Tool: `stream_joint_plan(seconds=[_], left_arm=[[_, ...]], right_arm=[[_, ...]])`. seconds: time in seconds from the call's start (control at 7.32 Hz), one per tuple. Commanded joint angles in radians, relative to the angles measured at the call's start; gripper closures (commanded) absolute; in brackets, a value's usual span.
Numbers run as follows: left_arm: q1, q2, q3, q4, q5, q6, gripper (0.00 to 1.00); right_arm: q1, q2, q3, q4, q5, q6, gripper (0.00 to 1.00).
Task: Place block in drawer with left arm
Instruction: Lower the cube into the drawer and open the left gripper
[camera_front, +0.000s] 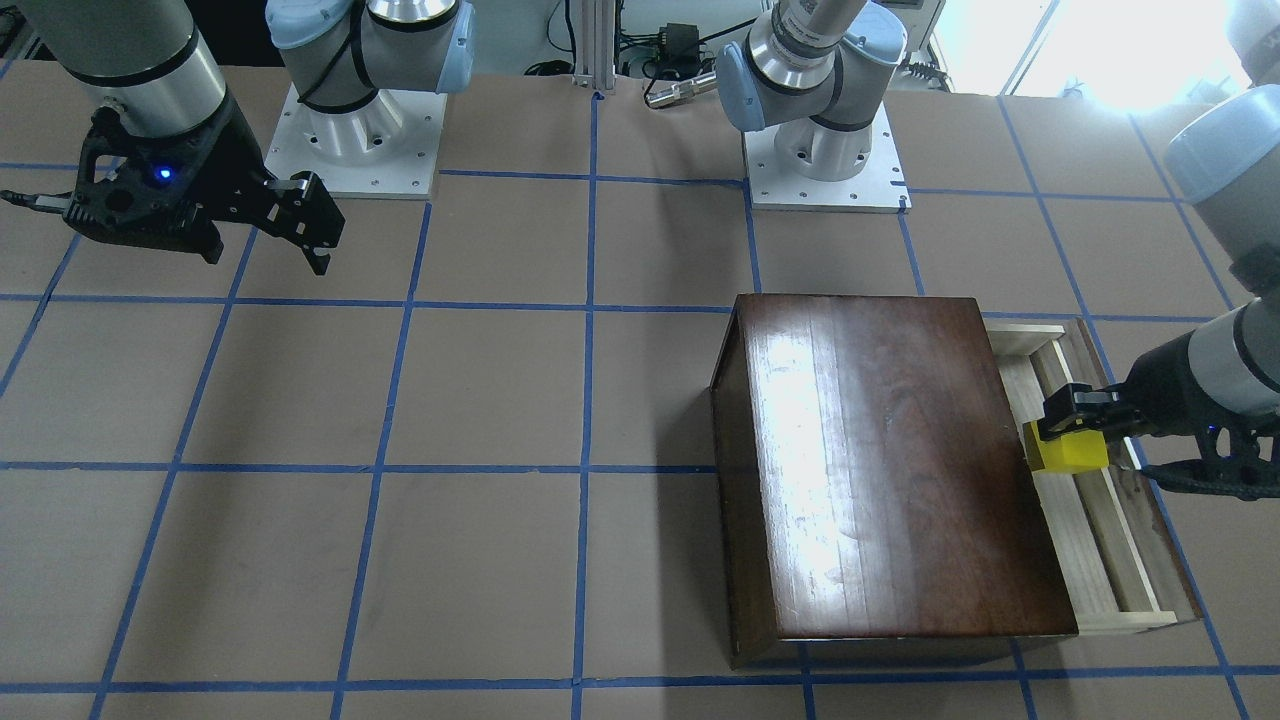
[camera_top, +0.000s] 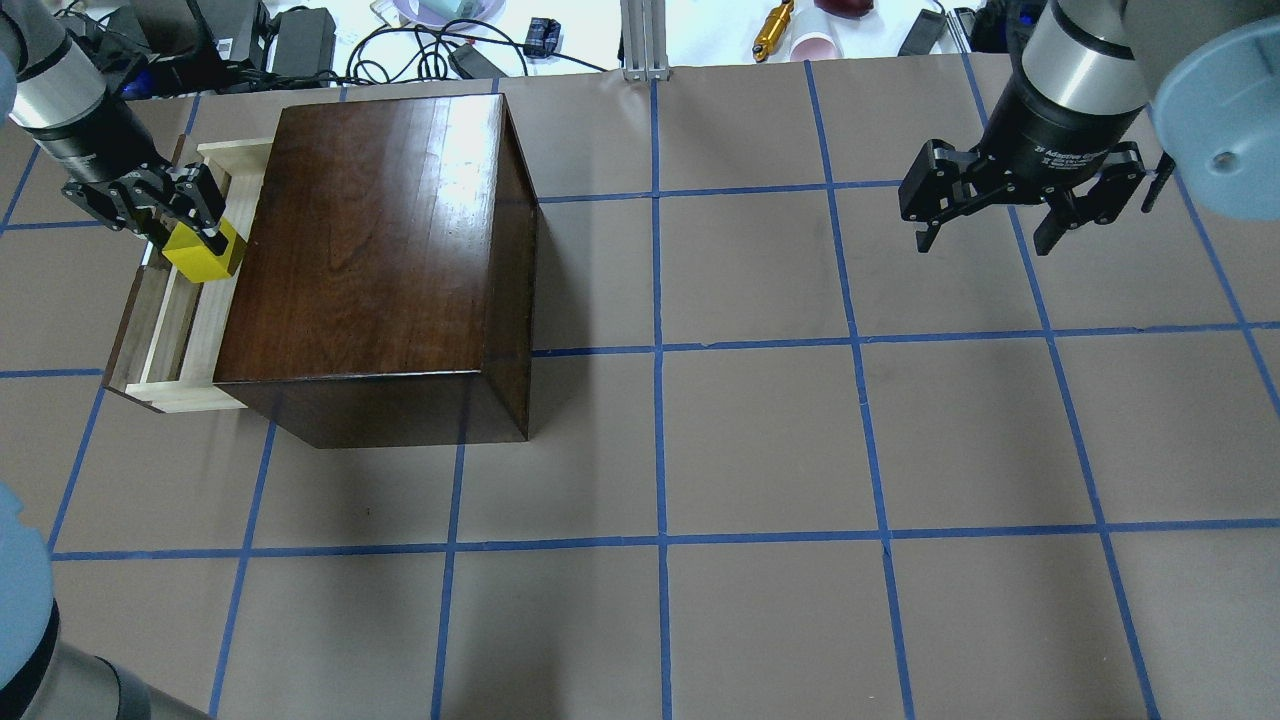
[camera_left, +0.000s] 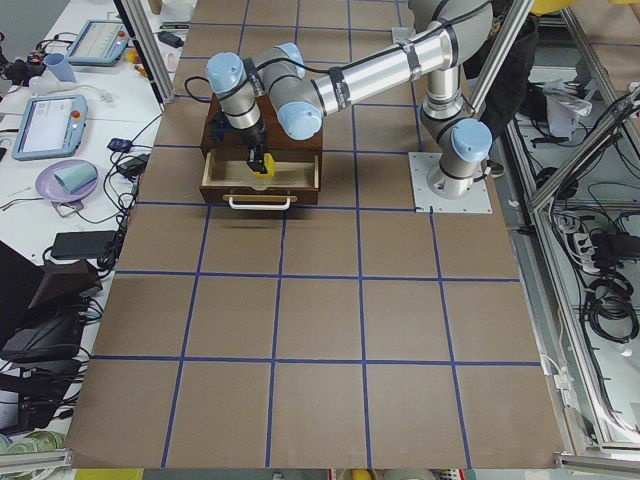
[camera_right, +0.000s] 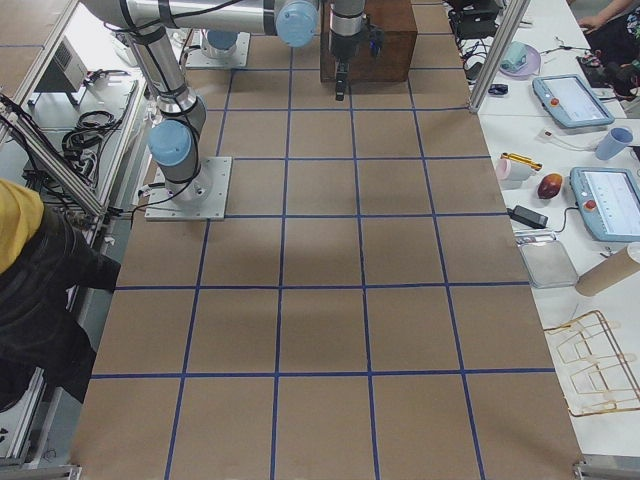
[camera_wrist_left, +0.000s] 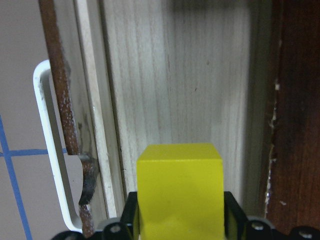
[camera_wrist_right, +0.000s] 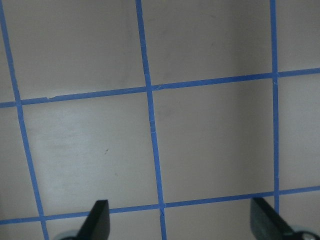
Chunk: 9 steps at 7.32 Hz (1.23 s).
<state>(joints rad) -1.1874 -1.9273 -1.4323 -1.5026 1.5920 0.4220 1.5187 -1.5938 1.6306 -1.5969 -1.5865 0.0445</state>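
Note:
The yellow block (camera_front: 1068, 453) is held in my left gripper (camera_front: 1075, 425) above the open drawer (camera_front: 1100, 560) of the dark-brown wooden box (camera_front: 880, 460). In the overhead view the block (camera_top: 203, 253) sits between the fingers of the left gripper (camera_top: 190, 225), over the drawer's pale wood tray (camera_top: 175, 330). The left wrist view shows the block (camera_wrist_left: 180, 190) over the drawer floor (camera_wrist_left: 175, 85), with the white handle (camera_wrist_left: 47, 150) at left. My right gripper (camera_top: 985, 235) is open and empty, hanging above the table far from the box.
The box (camera_top: 370, 260) stands at the table's far left in the overhead view, drawer pulled out toward the table end. Blue tape lines grid the brown table (camera_top: 760, 440). Cables and small items lie beyond the far edge (camera_top: 420, 40). The right wrist view shows bare table (camera_wrist_right: 200, 135).

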Motion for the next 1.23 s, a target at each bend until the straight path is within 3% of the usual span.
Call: stream_joint_plan(seconds=[0.0, 0.41, 0.55, 0.68, 1.09], left_arm=[[0.003, -0.013, -0.051, 0.100, -0.001, -0.003, 0.56], [0.003, -0.018, -0.073, 0.131, -0.003, -0.015, 0.51], [0.003, -0.018, -0.074, 0.133, -0.006, -0.017, 0.12], [0.003, -0.016, -0.071, 0.131, -0.007, -0.014, 0.00], [-0.008, 0.063, -0.057, 0.081, -0.003, -0.014, 0.00]], right_arm=[[0.000, 0.000, 0.000, 0.000, -0.001, 0.000, 0.00], [0.000, 0.000, 0.000, 0.000, 0.000, 0.000, 0.00], [0.000, 0.000, 0.000, 0.000, 0.000, 0.000, 0.00], [0.000, 0.000, 0.000, 0.000, -0.001, 0.000, 0.00], [0.000, 0.000, 0.000, 0.000, -0.001, 0.000, 0.00]])
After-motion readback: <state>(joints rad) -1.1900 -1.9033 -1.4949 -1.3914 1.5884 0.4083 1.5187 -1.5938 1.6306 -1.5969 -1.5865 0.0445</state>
